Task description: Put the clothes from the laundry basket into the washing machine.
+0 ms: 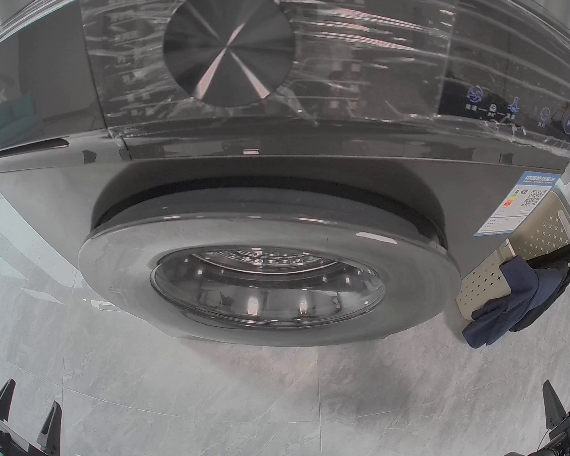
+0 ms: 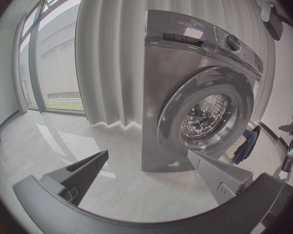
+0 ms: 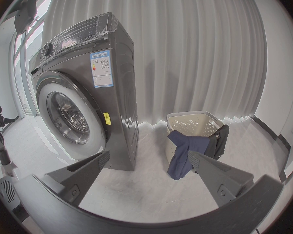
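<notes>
A dark grey washing machine point(image 1: 285, 178) stands right in front of me with its round glass door point(image 1: 267, 284) shut; it also shows as washing machine point(image 2: 198, 91) and washing machine point(image 3: 84, 91). To its right on the floor sits a cream laundry basket point(image 1: 538, 235), basket point(image 3: 193, 123), with a navy garment point(image 1: 510, 302) and a black garment point(image 1: 560, 267) draped over its rim. My left gripper point(image 1: 25, 410) hangs low at the left, open and holding nothing. My right gripper point(image 1: 567, 387) hangs low at the right, open and holding nothing, short of the basket.
The floor point(image 1: 234, 394) is pale grey marble tile. White curtains point(image 3: 192, 49) hang behind the machine and basket. A large window point(image 2: 55, 49) lies to the machine's left. A wall with a dark skirting point(image 3: 276, 137) runs to the right of the basket.
</notes>
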### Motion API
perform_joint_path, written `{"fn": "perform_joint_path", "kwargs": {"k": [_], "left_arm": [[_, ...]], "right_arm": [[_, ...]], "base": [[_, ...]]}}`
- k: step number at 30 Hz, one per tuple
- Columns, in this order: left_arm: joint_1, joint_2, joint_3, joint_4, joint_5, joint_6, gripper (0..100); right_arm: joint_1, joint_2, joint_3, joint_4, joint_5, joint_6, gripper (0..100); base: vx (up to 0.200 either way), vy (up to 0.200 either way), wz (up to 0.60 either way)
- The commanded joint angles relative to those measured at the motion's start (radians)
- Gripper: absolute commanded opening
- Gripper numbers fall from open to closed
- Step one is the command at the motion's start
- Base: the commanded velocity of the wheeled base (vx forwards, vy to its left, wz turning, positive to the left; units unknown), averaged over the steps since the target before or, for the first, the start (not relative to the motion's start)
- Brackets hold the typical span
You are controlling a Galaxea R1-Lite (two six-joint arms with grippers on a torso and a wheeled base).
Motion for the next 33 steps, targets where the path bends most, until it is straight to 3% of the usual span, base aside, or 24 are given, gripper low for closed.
{"fn": "perform_joint_path", "kwargs": {"k": [1,20,21,23,26,30,33], "left_arm": [[0.000,-0.015,0.016,0.000,0.000,-0.001,100],[0.000,-0.015,0.016,0.000,0.000,0.002,100],[0.000,-0.015,0.018,0.000,0.000,0.004,100],[0.000,-0.015,0.016,0.000,0.000,0.004,100],[0.000,-0.015,0.016,0.000,0.000,0.006,100],[0.000,-0.015,0.016,0.000,0.000,0.004,100],[0.000,-0.015,0.016,0.000,0.000,0.004,100]], "right_arm": [[0.001,-0.012,0.018,0.000,0.000,-0.001,100],[-0.002,-0.013,0.018,-0.002,-0.011,-0.001,100],[-0.002,-0.013,0.013,-0.008,-0.005,-0.004,100],[0.005,-0.004,-0.090,-0.041,0.003,0.004,100],[0.024,0.130,-0.202,-0.041,0.018,0.042,100],[0.087,0.352,-0.154,-0.067,0.089,0.113,100],[0.133,0.470,-0.136,-0.109,0.118,0.108,100]], "base": [[0.000,0.000,0.00],[0.000,0.000,0.00],[0.000,0.000,0.00],[0.000,0.000,0.00],[0.000,0.000,0.00],[0.000,0.000,0.00],[0.000,0.000,0.00]]}}
